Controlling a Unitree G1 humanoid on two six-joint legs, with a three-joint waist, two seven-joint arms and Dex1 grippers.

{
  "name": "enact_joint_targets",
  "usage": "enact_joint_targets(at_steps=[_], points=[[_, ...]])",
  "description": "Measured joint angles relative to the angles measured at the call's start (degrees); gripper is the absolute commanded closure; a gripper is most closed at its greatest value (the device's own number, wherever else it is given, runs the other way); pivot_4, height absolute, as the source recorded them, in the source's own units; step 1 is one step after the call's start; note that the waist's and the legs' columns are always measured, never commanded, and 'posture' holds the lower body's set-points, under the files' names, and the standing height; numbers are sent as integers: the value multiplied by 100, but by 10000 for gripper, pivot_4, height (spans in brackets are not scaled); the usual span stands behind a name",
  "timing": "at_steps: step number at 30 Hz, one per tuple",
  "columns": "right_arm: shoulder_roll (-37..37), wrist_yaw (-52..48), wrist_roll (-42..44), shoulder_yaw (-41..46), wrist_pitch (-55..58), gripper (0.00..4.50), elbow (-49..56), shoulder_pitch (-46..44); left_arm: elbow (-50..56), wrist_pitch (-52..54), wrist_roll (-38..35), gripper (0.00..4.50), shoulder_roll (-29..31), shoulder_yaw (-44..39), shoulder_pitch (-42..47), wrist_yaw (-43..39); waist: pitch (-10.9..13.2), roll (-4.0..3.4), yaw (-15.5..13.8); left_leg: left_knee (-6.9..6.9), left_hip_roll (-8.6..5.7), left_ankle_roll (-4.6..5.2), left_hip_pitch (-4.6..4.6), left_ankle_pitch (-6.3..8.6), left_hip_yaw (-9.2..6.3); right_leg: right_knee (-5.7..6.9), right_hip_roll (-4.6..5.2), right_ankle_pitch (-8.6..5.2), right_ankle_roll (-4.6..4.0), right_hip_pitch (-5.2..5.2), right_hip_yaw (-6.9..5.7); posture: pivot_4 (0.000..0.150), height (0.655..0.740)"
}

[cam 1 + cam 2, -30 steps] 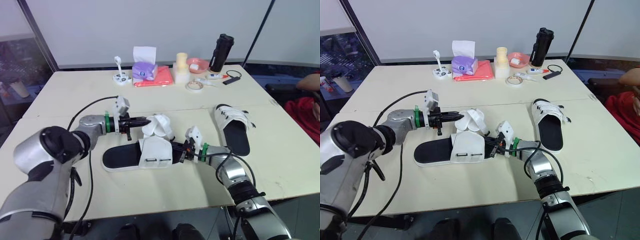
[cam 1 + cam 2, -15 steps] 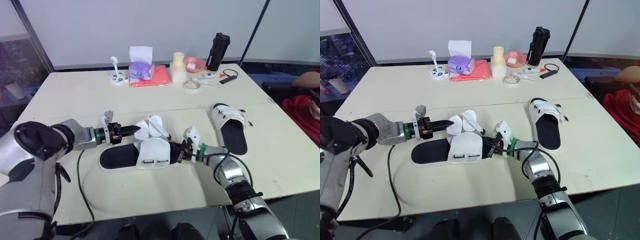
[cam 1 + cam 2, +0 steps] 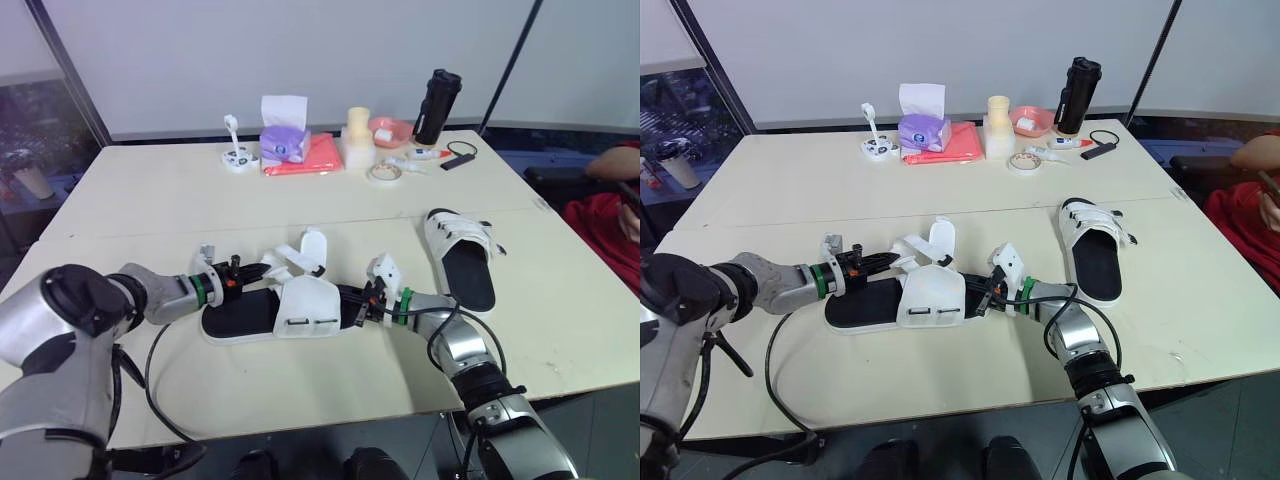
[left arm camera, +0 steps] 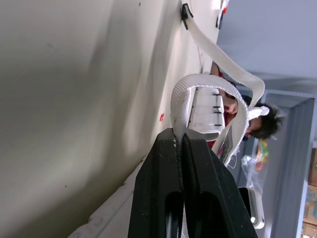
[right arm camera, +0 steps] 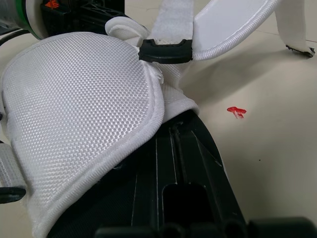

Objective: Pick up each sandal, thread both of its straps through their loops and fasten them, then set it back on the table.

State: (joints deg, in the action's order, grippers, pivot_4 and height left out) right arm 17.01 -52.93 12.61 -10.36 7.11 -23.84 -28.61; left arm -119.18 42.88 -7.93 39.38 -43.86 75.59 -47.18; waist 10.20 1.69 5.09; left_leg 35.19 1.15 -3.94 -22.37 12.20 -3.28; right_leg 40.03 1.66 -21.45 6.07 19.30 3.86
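Left eye view puts the near sandal [image 3: 275,312] at lower centre of the frame, flat on the counter [image 3: 150,190]. Its long axis runs left to right across the picture, with bare black sole toward the left and the white upper toward the right.

The left fingers [image 3: 243,270] come in from the left of the frame, just above the sole's bare end. They are pressed tight together on the tip of one strap [image 3: 283,258]. In the left wrist view, the white webbing is folded and pinched between the two black tips. A second strap [image 3: 313,244] stands up loose just to the right of the first, in no grip.

The right fingers [image 3: 357,305] meet the sandal at its right end. In the right wrist view they lie drawn together, their tips tucked under the edge of the mesh upper, which reads as a pinch steadying the shoe. That view also shows a black loop [image 5: 165,51] at the edge of the upper, just beyond those tips.

So the strap end sits up and to the left of the upper, and the loop lies between the two arms, nearer the right one. By my reading, the left arm must carry the strap rightward along the sandal's long axis to reach it.

The far sandal [image 3: 462,250], right of centre, lies top to bottom in the frame, its straps seemingly done.
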Motion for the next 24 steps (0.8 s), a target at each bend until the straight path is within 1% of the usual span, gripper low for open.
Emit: enact_joint_targets(at_steps=[3, 8, 10, 13, 16, 18, 19, 20, 24], points=[[-3, -2, 0, -1, 0, 45000, 1, -1, -1, -231, 48, 44699, -1, 98, 87, -176, 0, 1, 2, 0, 0, 0, -1, 0, 1, -3, -1, 0, 0, 1, 0, 1500, 7400], [-22, 0, 0, -25, 0, 45000, -1, -19, -8, -619, -195, 44699, 76, 140, 145, -47, 1, 1, 30, -4, 2, 0, -1, 0, 0, -5, -1, 0, 0, 3, 0, 1500, 7400], [-27, 9, -1, -42, 0, 45000, -5, -33, -14, -851, -208, 44699, 74, 144, 154, -132, 1, 2, 40, -5, 2, 0, -2, 0, 2, -5, -2, 0, 0, 5, 1, 1500, 7400], [-24, 9, -2, -40, -4, 45000, -7, -31, -10, -1320, -211, 35974, 62, 230, 272, -243, 2, 3, 36, -6, 3, 0, -2, 0, 2, -6, -5, 0, 0, 6, 1, 1500, 7400], [-10, 5, -2, -27, -6, 45000, -7, -20, 1, -1616, -242, 20988, 105, 261, 440, -343, 1, 2, 25, -5, 2, 0, -2, 0, 4, -13, -2, 0, 0, -1, 1, 1500, 7400], [-10, 5, -2, -21, -6, 45000, -8, -16, 0, -1679, -279, 10006, 45, 272, 442, -341, 1, 3, 23, -4, 1, 0, -2, 0, 4, -14, -2, 0, 0, -2, 0, 1500, 7400], [-10, 5, -2, -21, -6, 45000, -7, -16, 0, -1717, -279, 5610, 2, 280, 440, -336, 2, 4, 23, -4, 1, 0, -2, 0, 4, -14, -2, 0, 0, -2, 0, 1500, 7400], [-11, 5, -2, -21, -6, 45000, -7, -16, -1, -1757, -280, 200, -36, 296, 440, -321, 2, 4, 25, -4, 1, 0, -2, 0, 4, -14, -2, 0, 0, -2, 0, 1500, 7400], [-14, 5, -2, -23, -7, 45000, -6, -16, -1, -1962, -276, 200, -112, 442, 441, -328, 2, 4, 29, -5, 1, 0, -2, 0, 3, -15, -3, 0, 0, -1, 0, 1500, 7400]])
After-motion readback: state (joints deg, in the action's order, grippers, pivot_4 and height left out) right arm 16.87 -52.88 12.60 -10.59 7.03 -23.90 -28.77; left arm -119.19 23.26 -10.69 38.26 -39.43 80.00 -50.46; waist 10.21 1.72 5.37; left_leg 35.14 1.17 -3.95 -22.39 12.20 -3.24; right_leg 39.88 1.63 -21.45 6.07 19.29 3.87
